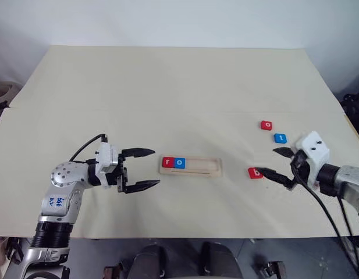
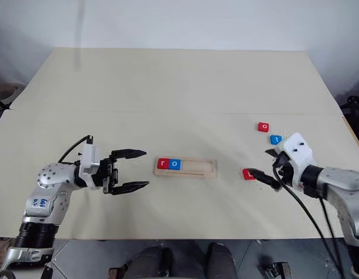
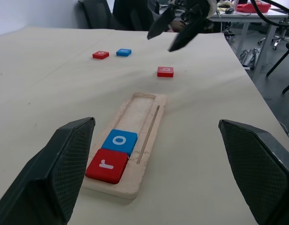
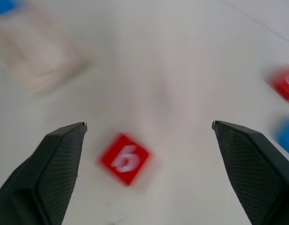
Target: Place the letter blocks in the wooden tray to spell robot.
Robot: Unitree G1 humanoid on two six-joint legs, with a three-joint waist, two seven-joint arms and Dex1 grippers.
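Office/lab: paper-covered table (image 1: 167,87), black office chairs (image 3: 130,11), cluttered desk (image 3: 242,11) behind.

Beige table (image 1: 167,87) — wooden tray (image 1: 191,166), three loose blocks (b (image 1: 255,172), o (image 1: 266,125), t (image 1: 280,138)).

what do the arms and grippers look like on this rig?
Both arms are silver-grey metal with white wrist housings and loose black cables. Left gripper and right gripper each have two black pointed fingers with textured inner pads. The left arm carries blue handwritten marks and a ribbed black section.
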